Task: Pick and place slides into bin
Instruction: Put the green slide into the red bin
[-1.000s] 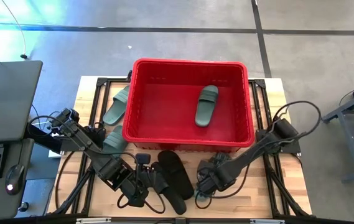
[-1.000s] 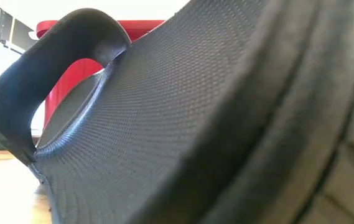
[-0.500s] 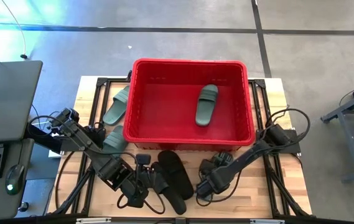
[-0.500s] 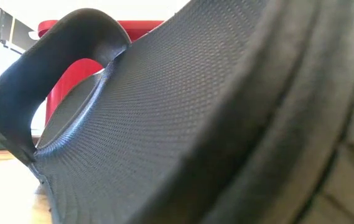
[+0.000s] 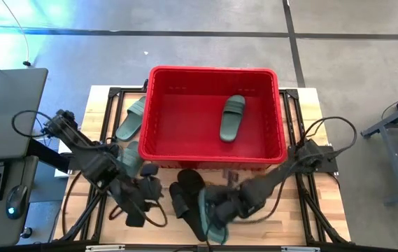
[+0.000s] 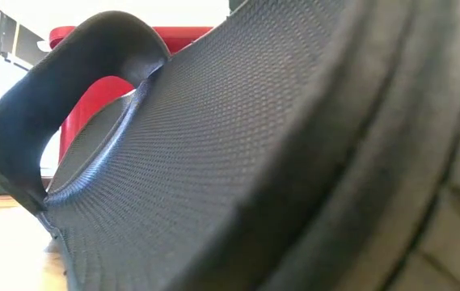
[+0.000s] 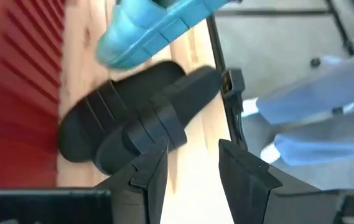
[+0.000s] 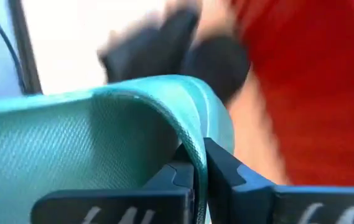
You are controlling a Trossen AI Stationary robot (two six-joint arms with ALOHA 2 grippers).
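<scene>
The red bin (image 5: 215, 119) is the landmark here, standing at the middle of the table (image 5: 310, 213). One green slide (image 5: 231, 117) already lies inside it, right of centre, so the job is partly done.

The right gripper (image 8: 198, 180) is in front of the bin, well above the near part of the table and rising, with its fingers pinched tight on the strap of a green slide (image 5: 217, 227). Gripping the wide strap makes sense: it is the one thin, raised part that narrow fingers can close over, and the sole hangs free below it, ready to be carried up and over the rolled rim.

Two black slides (image 5: 189, 199) lie just in front of the bin's near wall, left of that gripper; one of them fills the low view almost wholly, which suggests it sits right against that camera. The left gripper (image 7: 192, 168) hovers off the bin's front-left corner with its fingers parted by a narrow gap and nothing between them. It looks toward the black pair, probably lined up to take one next.

Two more green slides lie along the bin's left wall, one (image 5: 131, 117) toward the far end and another (image 5: 128, 159) near the front corner, partly hidden by the left arm.
</scene>
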